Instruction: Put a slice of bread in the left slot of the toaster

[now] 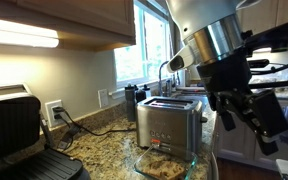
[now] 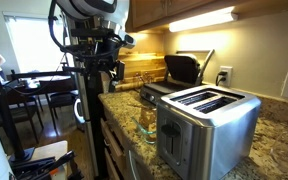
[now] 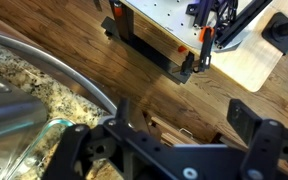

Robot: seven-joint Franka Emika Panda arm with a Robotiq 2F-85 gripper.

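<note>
The steel two-slot toaster (image 1: 169, 123) stands on the granite counter; it also shows in an exterior view (image 2: 209, 125), both slots empty. The slice of bread (image 1: 164, 157) lies in a clear glass dish (image 1: 187, 165) in front of the toaster. The dish also shows in an exterior view (image 2: 144, 122). My gripper (image 1: 246, 122) is open and empty. It hangs beyond the counter's edge, over the wooden floor, beside the dish and above it. It also shows in an exterior view (image 2: 100, 76). In the wrist view the gripper (image 3: 159, 140) frames the floor, with the dish corner (image 3: 46, 138) at the lower left.
A black hinged grill press (image 1: 19, 135) stands open on the counter beside the toaster; it shows at the back in an exterior view (image 2: 181, 68). Cables run along the wall behind it. Chairs and a table (image 2: 34, 90) stand on the floor beyond the counter.
</note>
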